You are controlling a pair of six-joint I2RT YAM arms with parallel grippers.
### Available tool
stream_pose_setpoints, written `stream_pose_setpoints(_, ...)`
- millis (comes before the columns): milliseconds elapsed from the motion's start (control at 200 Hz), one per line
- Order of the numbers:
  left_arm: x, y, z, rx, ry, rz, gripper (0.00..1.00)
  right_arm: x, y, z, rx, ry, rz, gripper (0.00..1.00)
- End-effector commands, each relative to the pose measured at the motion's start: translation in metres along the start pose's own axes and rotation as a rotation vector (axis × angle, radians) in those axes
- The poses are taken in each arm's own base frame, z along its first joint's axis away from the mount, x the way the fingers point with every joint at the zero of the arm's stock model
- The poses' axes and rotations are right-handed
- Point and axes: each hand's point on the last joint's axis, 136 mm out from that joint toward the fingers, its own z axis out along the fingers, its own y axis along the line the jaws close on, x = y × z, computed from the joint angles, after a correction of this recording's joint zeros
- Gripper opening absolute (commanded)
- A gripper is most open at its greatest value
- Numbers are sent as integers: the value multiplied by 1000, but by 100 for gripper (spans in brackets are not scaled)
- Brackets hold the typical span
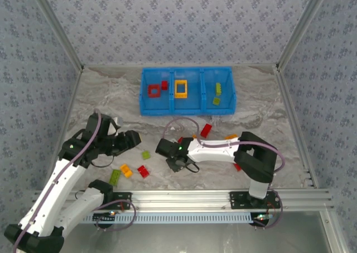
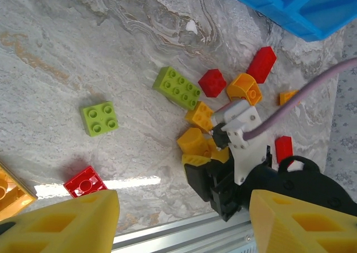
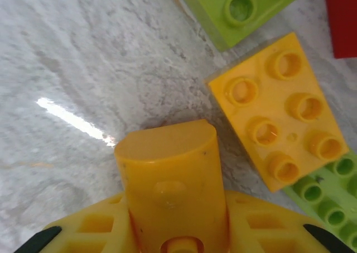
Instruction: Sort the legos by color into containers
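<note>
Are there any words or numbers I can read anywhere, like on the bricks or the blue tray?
None can be read.
The yellow brick seen close up has plain studs, the tray is bare blue, and the wall has only a flower pattern.

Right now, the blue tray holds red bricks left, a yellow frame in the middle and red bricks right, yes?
No. In the top external view the right compartment of the blue tray holds lime green bricks, not red. The red bricks left and yellow frame in the middle are correct.
</note>
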Motion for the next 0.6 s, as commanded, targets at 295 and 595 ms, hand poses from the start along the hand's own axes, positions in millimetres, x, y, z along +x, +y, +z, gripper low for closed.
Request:
stream_pose_setpoints(295, -47, -94, 18, 156, -90, 162, 63, -139, -118, -119, 25, -331, 310, 31)
stream_pose_setpoints(595, -86, -140, 40, 147, -219, 207, 63, -238, -216, -53, 243, -292, 542, 30)
